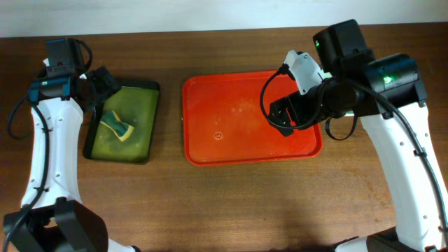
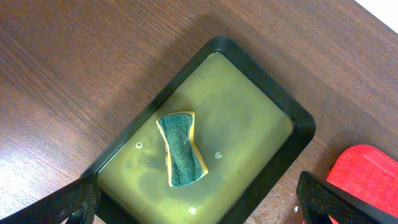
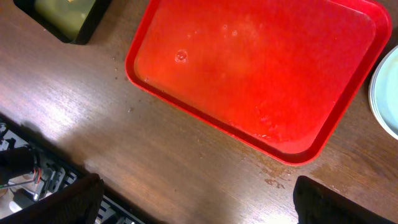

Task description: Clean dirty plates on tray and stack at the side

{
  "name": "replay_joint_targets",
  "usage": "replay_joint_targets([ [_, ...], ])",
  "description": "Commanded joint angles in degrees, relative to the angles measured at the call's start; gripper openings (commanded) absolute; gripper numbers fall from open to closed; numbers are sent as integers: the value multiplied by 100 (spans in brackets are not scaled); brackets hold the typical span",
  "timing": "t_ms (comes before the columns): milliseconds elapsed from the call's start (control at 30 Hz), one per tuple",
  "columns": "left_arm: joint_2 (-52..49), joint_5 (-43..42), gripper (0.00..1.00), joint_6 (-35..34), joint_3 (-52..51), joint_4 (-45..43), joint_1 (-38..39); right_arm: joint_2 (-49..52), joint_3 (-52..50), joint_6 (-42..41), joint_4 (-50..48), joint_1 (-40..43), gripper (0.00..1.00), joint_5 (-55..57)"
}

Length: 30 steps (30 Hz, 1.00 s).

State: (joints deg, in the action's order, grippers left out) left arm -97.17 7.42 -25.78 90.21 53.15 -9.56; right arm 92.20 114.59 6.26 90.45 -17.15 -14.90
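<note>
The red tray [image 1: 231,140] lies in the middle of the table with nothing on it, only wet spots; it also shows in the right wrist view [image 3: 186,87]. Only the pale rim of a plate [image 3: 388,93] shows, at the right edge of the right wrist view, on the table beside the tray. In the overhead view the plates are hidden under the right arm. My right gripper [image 1: 285,115] [image 3: 199,199] is open and empty, high above the tray's right part. My left gripper [image 1: 105,82] [image 2: 199,205] is open and empty above the dark tray.
A smaller dark tray [image 1: 143,150] [image 2: 298,134] with greenish liquid stands at the left. A green and yellow sponge [image 1: 117,126] [image 2: 181,149] lies in it. The table's front edge shows in the right wrist view [image 3: 37,143].
</note>
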Motion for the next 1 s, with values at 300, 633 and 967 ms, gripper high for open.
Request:
replay_joint_targets([
  [300, -33, -35, 99, 11, 0, -2, -46, 68, 7, 61, -17, -9, 98, 306],
  [633, -33, -35, 99, 11, 0, -2, -46, -1550, -2944, 61, -2470, -9, 98, 527],
  [967, -33, -35, 99, 11, 0, -2, -46, -4704, -8225, -238, -6953, 522, 98, -33],
])
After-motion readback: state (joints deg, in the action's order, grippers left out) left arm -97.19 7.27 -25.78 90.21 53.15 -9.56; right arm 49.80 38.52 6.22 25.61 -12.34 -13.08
